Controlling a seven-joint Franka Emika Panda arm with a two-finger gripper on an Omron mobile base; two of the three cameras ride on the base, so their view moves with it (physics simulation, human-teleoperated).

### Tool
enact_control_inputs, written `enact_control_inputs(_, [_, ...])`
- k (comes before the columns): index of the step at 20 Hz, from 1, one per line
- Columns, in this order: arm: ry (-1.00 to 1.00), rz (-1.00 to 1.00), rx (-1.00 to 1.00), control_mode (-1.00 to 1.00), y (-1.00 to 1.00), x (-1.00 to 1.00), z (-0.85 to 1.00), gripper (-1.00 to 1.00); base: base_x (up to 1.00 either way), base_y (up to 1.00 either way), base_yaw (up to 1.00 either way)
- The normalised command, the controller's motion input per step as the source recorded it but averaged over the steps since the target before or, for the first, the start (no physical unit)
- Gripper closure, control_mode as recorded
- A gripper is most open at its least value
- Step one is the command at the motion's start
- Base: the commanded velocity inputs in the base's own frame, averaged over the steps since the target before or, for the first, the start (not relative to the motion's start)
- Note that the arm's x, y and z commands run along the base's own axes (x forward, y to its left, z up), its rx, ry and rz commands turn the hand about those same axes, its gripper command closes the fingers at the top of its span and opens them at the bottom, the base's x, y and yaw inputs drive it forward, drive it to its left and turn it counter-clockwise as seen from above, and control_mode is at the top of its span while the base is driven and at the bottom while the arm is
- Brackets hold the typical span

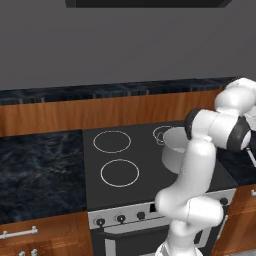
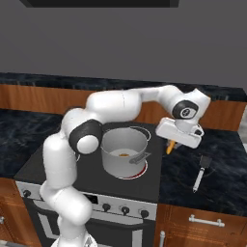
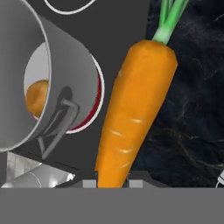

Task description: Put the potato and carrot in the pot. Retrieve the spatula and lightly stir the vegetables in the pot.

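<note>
Gripper (image 3: 112, 183) clamped on carrot (image 3: 133, 113), green top pointing away from gripper

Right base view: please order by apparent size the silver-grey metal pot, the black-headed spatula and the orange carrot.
1. Silver-grey metal pot, largest.
2. Black-headed spatula, lying on the counter.
3. Orange carrot, smallest; mostly hidden behind the gripper, so its full length is uncertain.

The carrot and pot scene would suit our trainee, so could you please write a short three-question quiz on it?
1. True or false: the gripper is shut on the carrot.
2. What lies inside the pot? A) a potato B) a spatula C) nothing
3. In the right base view, on which surface does the spatula lie?

Key: 1 true; 2 A, the potato; 3 the dark counter right of the stove.
</note>
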Motion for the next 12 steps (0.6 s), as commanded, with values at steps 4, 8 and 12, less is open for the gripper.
enact_control_inputs(4, [-0.09, 0.07, 0.0, -1.0, 0.98, -0.17, 0.59, 1.0, 0.0, 0.0, 0.0])
enact_control_inputs(8, [-0.04, 0.03, -0.01, -1.0, 0.93, -0.09, 0.33, 1.0, 0.0, 0.0, 0.0])
enact_control_inputs(12, [0.0, 0.02, -0.04, -1.0, 0.98, 0.0, 0.14, 1.0, 0.0, 0.0, 0.0])
